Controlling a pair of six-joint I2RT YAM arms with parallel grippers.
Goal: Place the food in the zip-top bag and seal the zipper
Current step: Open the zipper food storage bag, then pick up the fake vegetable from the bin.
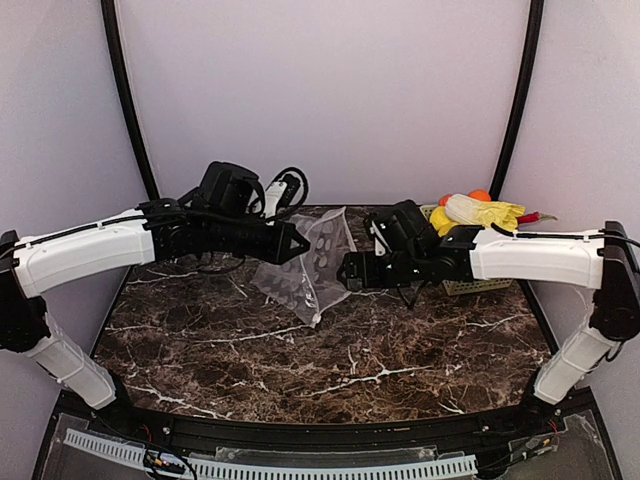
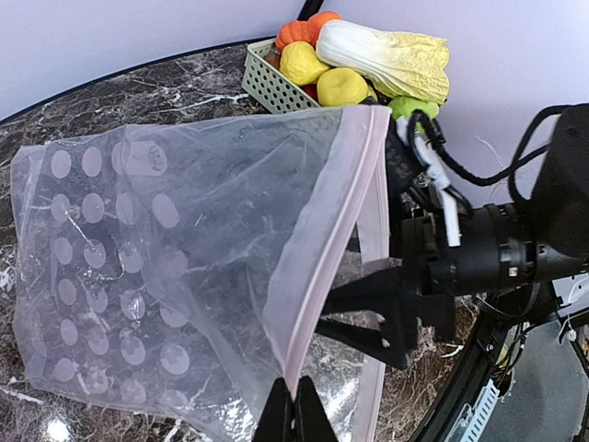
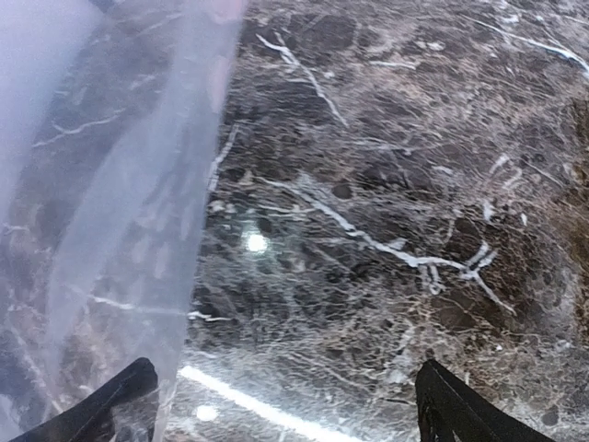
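Clear dotted zip-top bag [image 2: 138, 258] hangs limp from our left gripper [image 2: 294, 410], clamped on its pale pink zipper strip [image 2: 325, 249]; right gripper [image 3: 283, 373] spread wide just beside that edge, holding nothing. We judge film light, floppy, slippery: pinch the stiffer strip

1 bag [image 1: 325, 248] — 1 basket [image 2: 276, 83] — 2 tools [image 1: 303, 243] [image 1: 346, 270]

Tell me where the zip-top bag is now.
In the top view the zip-top bag hangs over the middle of the table, its pink zipper pinched by the left gripper on its left, the open right gripper right of it.
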